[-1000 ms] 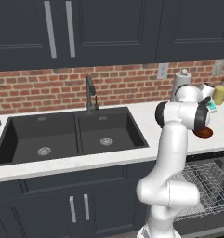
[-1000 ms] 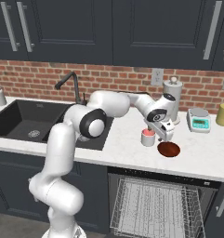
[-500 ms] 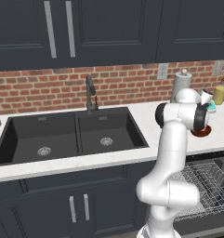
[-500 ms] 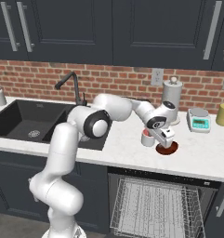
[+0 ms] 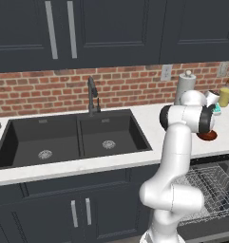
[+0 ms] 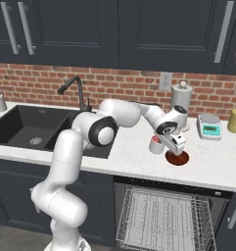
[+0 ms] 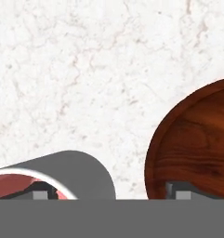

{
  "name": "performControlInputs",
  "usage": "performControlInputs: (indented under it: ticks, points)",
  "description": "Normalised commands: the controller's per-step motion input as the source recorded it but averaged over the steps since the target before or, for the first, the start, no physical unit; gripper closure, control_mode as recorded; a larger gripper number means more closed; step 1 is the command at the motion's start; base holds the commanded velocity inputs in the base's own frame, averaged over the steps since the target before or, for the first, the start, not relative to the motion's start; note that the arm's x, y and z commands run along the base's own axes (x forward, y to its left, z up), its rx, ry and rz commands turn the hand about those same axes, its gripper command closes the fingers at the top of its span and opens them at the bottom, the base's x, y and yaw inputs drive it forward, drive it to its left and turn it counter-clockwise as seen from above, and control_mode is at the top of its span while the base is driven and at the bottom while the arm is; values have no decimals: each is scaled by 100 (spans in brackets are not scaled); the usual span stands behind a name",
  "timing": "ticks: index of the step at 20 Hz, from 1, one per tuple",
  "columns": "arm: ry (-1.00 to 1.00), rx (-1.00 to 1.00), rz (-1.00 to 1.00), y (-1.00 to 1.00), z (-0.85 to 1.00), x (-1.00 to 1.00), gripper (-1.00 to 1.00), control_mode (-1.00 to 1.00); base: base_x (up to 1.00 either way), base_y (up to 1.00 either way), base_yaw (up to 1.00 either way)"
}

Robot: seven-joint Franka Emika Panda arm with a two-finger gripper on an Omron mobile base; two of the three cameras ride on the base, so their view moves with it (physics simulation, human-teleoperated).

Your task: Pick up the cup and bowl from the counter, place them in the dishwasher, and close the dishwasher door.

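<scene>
The small red cup (image 6: 155,144) stands on the white counter (image 6: 134,154), with the dark red-brown bowl (image 6: 178,158) just to its right. My gripper (image 6: 174,148) points down, low over the two of them, open. In the hand view the gripper (image 7: 108,194) straddles both. One fingertip (image 7: 39,193) sits inside the cup (image 7: 81,174) and the other is over the bowl (image 7: 197,148). In the left base view the bowl (image 5: 208,136) peeks out beside my wrist. The dishwasher (image 6: 161,215) below stands open with its wire rack pulled out.
A grey canister (image 6: 181,98), a small scale (image 6: 210,128) and a yellow jar (image 6: 235,120) line the brick wall behind the bowl. The black double sink (image 6: 26,130) with its faucet (image 6: 75,90) lies to the left. The rack (image 5: 206,190) juts out under the counter edge.
The hand has come down from above the bowl to just over the counter, its fingers now at the level of the cup and bowl. Its jaws have narrowed slightly.
</scene>
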Motion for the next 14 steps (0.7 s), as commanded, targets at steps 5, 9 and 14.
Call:
performControlInputs:
  ticks: [5, 9, 14]
  points:
    - [0, 0, 0, 0, 0, 0, 100, -100, 0, 0, 0]
    - [0, 0, 0, 0, 0, 0, 100, -100, 0, 0, 0]
    - [0, 0, 0, 0, 0, -1, 100, -100, 0, 0, 0]
